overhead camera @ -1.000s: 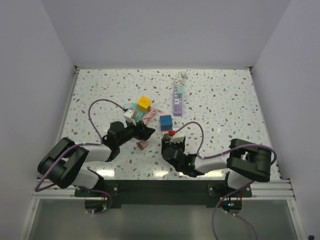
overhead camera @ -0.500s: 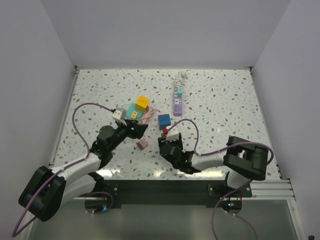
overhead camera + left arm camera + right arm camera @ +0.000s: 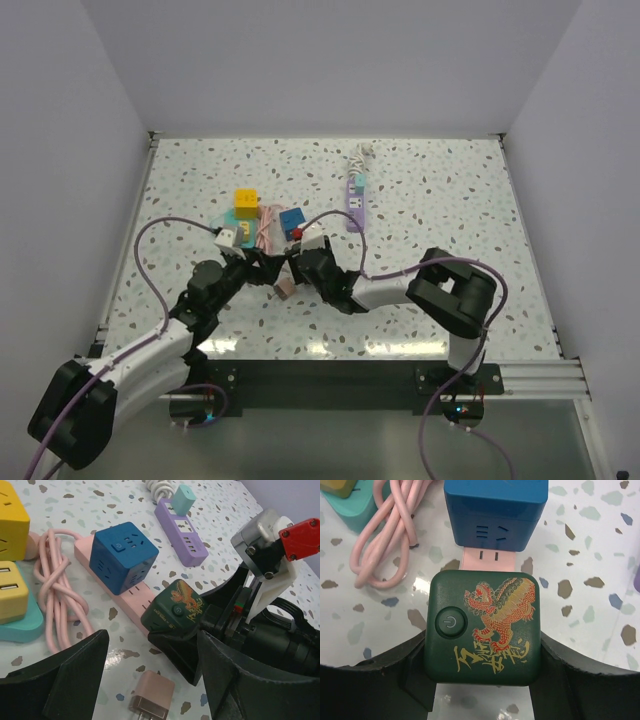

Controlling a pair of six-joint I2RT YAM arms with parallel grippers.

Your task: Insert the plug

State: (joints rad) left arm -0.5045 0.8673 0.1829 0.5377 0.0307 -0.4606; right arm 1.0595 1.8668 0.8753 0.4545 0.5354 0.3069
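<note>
The right gripper [image 3: 482,649] is clamping the green cube plug [image 3: 482,627] by two sides, its printed button face pointing up, over the pink power strip [image 3: 487,557], which is running lengthwise ahead of the fingers to the blue cube [image 3: 495,510], while the left gripper [image 3: 150,672] is hovering with its fingers spread wide, a small pink plug [image 3: 150,702] lying between them.

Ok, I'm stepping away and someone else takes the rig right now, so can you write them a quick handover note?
Left gripper: open, holding nothing, hovering over the small pink adapter that lies on the table.
Right gripper: shut on the green cube plug, which sits on the pink power strip right beside the blue cube.
Done: plug is at the strip.
Left: I cannot tell if it is fully seated; probably press it home, then release.
</note>
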